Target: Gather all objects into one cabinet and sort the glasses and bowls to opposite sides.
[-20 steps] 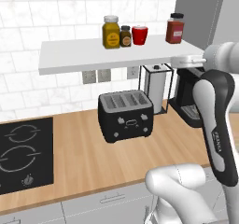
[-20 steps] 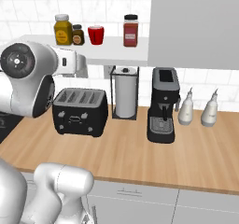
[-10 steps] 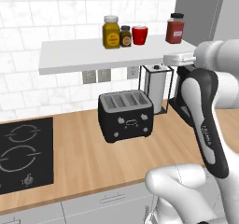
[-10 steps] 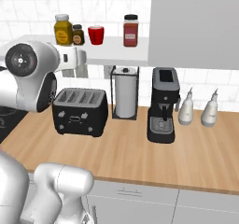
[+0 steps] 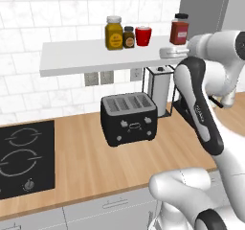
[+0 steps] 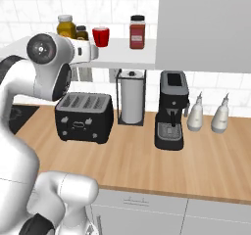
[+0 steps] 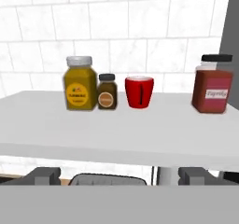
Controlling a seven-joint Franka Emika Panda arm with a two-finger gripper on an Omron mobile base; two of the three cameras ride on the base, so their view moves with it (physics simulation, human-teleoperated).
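White tile runs behind a pale shelf (image 7: 116, 125) fixed above the wooden desk (image 6: 147, 165), and on that shelf stand a yellow jar (image 7: 80, 83), a small brown jar (image 7: 107, 92), the red cup (image 7: 139, 92) and, well apart to the right, a red spice jar (image 7: 212, 85); my claw (image 7: 119, 175) is spread wide and carries nothing, its two tips (image 7: 43, 174) low in the hand view at about the shelf's front edge; the red cup sits ahead of me, toward the back wall, slightly right of the midline between my tips and above them, so I judge the reach must go forward over the shelf and a little up; the main risk is the brown jar, which stands just beside the cup on its left; a wide claw driven straight in could catch that jar with one finger and shove it into the yellow one, or tip it; coming in too low would drive my tips into the shelf edge; the cup is smooth, with its handle facing me, so a pinch high on the rim might squirt it out toward the wall; the grey cabinet door (image 6: 203, 26) looks shut, I think, though its handle is not plain from here, and carrying a cup to a closed door would leave me stuck.
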